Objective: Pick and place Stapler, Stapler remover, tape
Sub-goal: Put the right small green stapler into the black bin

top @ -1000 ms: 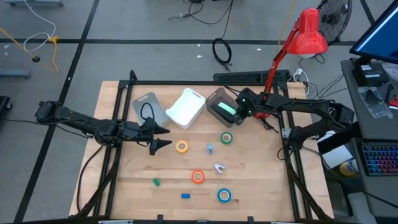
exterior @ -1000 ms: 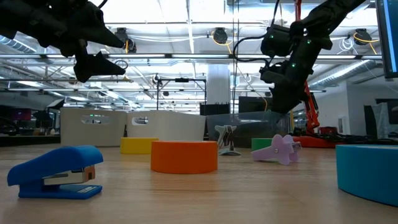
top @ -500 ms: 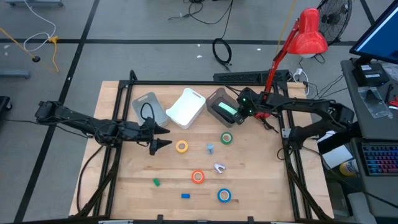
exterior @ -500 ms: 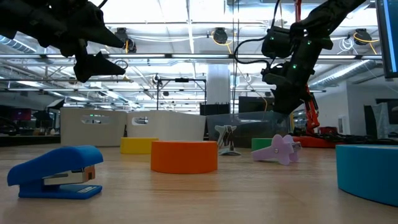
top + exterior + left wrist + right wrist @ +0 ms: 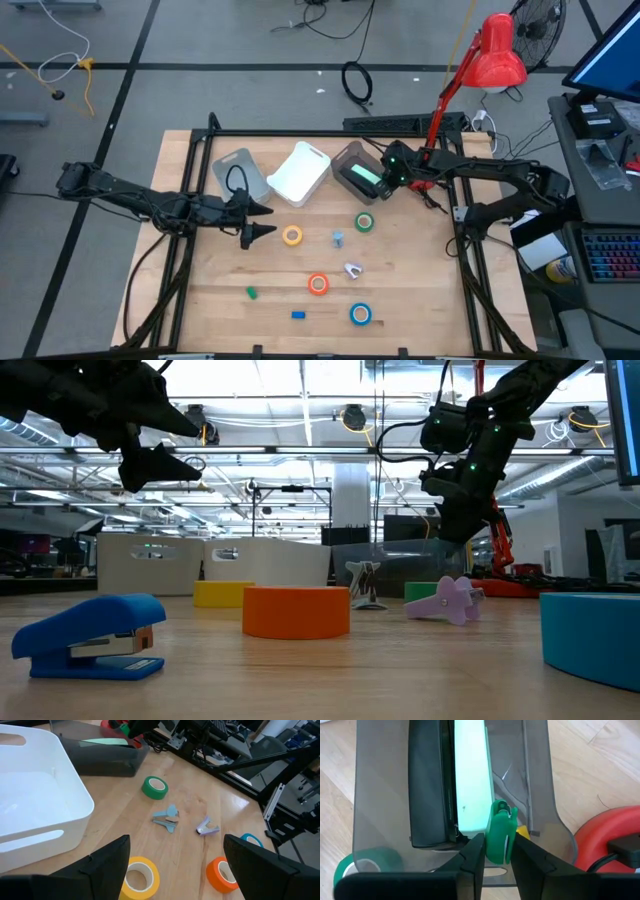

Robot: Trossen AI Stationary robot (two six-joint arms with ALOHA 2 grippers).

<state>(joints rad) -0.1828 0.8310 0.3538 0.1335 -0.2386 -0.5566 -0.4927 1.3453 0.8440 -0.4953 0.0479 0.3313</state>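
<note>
My right gripper [image 5: 497, 844] hangs over the dark see-through bin [image 5: 352, 160] at the table's far side, shut on a small green staple remover [image 5: 498, 831]. A large black and mint-green stapler [image 5: 457, 780] lies in that bin. My left gripper [image 5: 262, 220] hovers open above the table, left of the yellow tape [image 5: 292, 236]. The green tape [image 5: 364, 222], orange tape [image 5: 318, 284] and blue tape [image 5: 360, 314] lie flat on the wood. A pale blue staple remover [image 5: 338, 238], a purple one [image 5: 352, 269], a small blue stapler [image 5: 298, 314] and a small green piece [image 5: 251, 293] lie among them. My right gripper pinches the green staple remover by its two flat sides [image 5: 496, 851], at the end nearest the fingers, between its two fingers. The fingers slant down from the table's right. The remover sticks out past the fingertips, lifted clear above the bin and the stapler in it.
A white bin [image 5: 300, 172] and a grey bin [image 5: 236, 172] stand left of the dark one along the far side. A red desk lamp [image 5: 496, 52] rises behind the right arm. A black frame [image 5: 212, 140] borders the table.
</note>
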